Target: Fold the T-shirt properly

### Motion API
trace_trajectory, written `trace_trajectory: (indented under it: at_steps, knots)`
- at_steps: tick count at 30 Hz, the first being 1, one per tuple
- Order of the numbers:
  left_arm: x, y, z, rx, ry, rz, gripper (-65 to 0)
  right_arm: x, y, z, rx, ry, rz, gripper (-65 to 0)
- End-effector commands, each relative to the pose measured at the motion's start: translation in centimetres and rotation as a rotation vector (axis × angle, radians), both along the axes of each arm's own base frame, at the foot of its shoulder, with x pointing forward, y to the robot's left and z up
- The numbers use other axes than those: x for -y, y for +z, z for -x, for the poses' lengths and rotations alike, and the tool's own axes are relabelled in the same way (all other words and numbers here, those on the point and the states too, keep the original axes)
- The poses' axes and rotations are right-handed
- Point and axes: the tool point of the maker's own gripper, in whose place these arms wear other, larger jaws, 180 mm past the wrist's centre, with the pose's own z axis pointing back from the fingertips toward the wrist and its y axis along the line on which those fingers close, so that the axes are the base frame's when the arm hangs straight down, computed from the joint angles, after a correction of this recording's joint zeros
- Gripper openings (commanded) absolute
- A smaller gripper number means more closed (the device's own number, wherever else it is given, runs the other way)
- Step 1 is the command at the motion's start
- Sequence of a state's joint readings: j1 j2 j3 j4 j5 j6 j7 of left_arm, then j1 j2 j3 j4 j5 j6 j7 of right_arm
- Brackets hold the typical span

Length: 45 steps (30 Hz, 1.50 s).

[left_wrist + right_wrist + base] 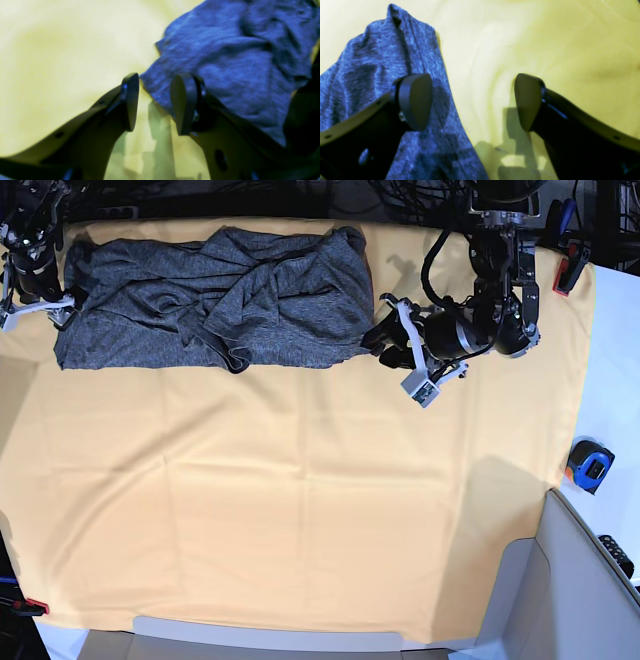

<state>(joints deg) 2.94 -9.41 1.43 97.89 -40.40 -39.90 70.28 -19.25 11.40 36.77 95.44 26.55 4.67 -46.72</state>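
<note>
Along the cloth's (300, 510) far edge, your T-shirt (210, 300) lies limp and light; both pincers, left (154, 103) and right (473, 101), gape released, so pinch its hem corners.

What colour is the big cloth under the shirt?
Yellow-orange and plain. The cloth shows best in the base view, spread under the grey shirt.

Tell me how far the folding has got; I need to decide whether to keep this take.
Partly done: the T-shirt lies as a long, rumpled band across the far side of the table cloth, apparently folded over once. In hand: nothing; the left gripper stands open at one end, the right gripper open at the other. Left: smoothing wrinkles and folding the band into a compact stack.
</note>
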Motion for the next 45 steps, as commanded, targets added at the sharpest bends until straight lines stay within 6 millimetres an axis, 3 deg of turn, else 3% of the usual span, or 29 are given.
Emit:
trace_trajectory:
  at_steps: [1, 8, 23, 26, 30, 34, 38, 45]
  knots:
    - [0.4, 0.7, -0.8, 0.022, 0.01, 0.038, -41.0, -0.9, -0.6, 0.3, -0.024, 0.019, -0.047, -14.6]
    - [0.5, -0.2, -1.7, -0.011, 0.02, 0.052, -41.0, -0.9, -0.6, 0.3, -0.026, 0.019, -0.047, -14.6]
    - [1.5, -2.0, -1.0, -0.062, 0.016, 0.086, -41.2, -0.9, -0.6, 0.3, -0.026, 0.02, -0.048, -14.6]
    - [1.8, -2.0, -0.8, -0.064, 0.007, 0.086, -46.3, -0.9, -0.6, 0.3, -0.026, 0.02, -0.048, -14.6]
    - [1.7, -2.0, -0.9, -0.063, 0.01, 0.086, -64.0, -0.9, -0.6, 0.3, -0.026, 0.02, -0.048, -14.6]
    - [1.5, -0.9, -1.4, -0.023, 0.011, 0.083, -64.5, -0.9, -0.6, 0.3, -0.026, 0.02, -0.048, -14.6]
    - [1.1, 2.4, -2.3, 0.091, 0.014, 0.072, -64.7, -0.9, -0.6, 0.3, -0.026, 0.02, -0.048, -14.6]
    - [2.2, 5.7, -0.4, 0.197, -0.028, 0.068, -64.7, -0.9, -0.6, 0.3, -0.026, 0.02, -0.048, -14.6]
